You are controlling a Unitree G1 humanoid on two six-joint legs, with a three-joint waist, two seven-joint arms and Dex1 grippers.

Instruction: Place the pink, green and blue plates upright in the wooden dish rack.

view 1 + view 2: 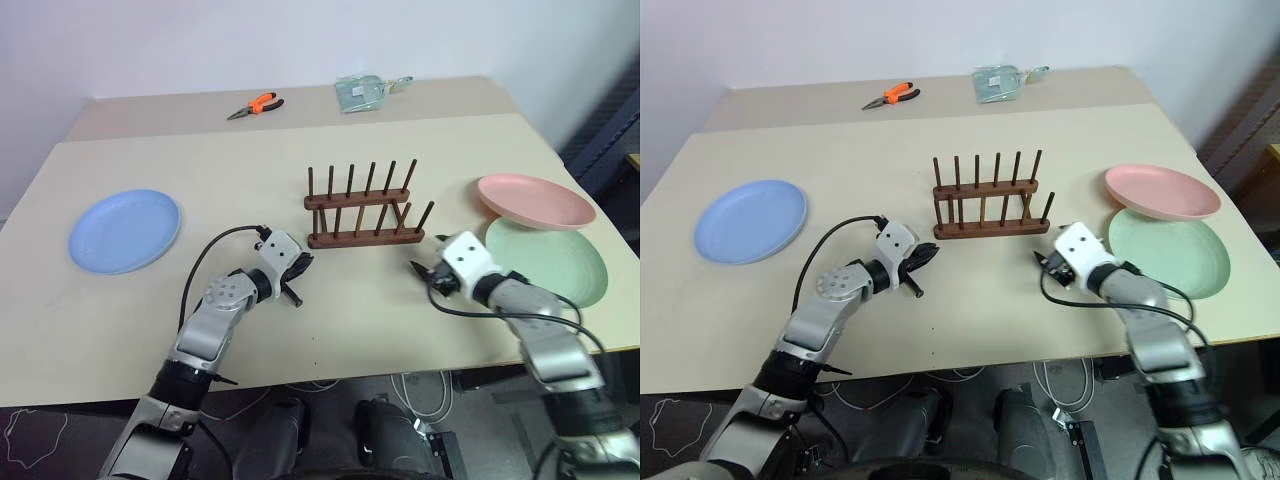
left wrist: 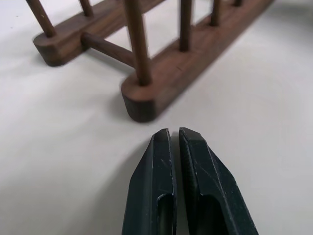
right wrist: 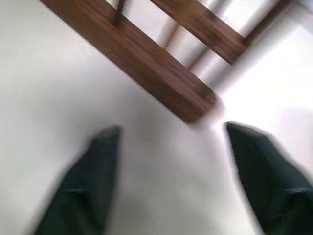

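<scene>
The wooden dish rack [image 1: 362,212] stands empty at the table's middle. A blue plate [image 1: 125,230] lies flat at the far left. At the right, the pink plate [image 1: 535,200] lies just behind the green plate [image 1: 550,260], and their rims overlap. My left gripper [image 1: 300,263] is shut on nothing, just short of the rack's left end [image 2: 142,100]. The right gripper [image 1: 424,270] hovers open off the rack's right end [image 3: 190,105], left of the green plate, its fingers [image 3: 93,171] spread wide over bare tabletop.
Orange-handled pliers [image 1: 255,104] and a clear plastic bag [image 1: 365,93] lie on the far strip of table. The pink and green plates sit close to the table's right edge [image 1: 610,290]. A cable loops from each wrist.
</scene>
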